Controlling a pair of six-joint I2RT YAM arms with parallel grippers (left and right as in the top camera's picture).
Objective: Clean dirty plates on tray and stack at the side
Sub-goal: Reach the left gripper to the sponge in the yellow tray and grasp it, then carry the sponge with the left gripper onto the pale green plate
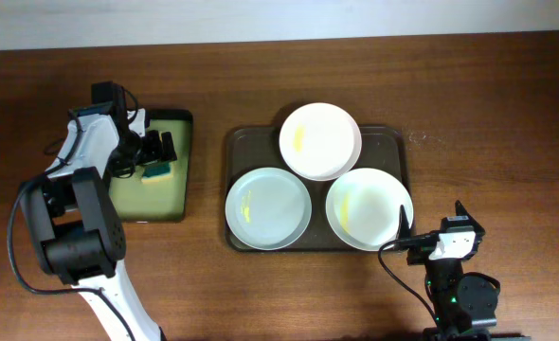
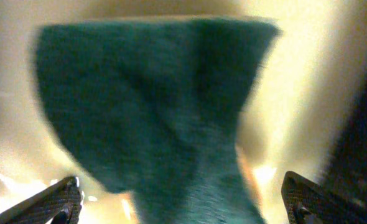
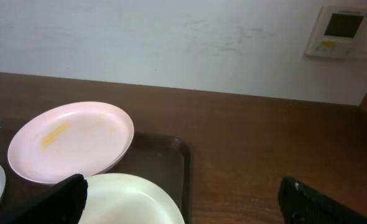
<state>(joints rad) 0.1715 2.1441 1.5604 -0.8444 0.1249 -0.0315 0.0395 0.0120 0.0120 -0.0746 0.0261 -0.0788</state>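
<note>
Three plates (image 1: pixel 268 208) lie faintly smeared on the tray (image 1: pixel 240 142), and the risk is a fumbled green sponge (image 2: pixel 152 99), since the left gripper (image 2: pixel 180 202) jaws seem, in a blurred view, spread wide about it ungripped, while the right gripper (image 1: pixel 431 220) jaws stand open and empty beside the tray.

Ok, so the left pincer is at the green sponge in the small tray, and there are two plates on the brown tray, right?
Not quite. The overhead view shows three on the brown tray, not two: the back plate, the front-left plate and the front-right plate. The left pincer is at the green sponge in the small tray, as you said.
</note>
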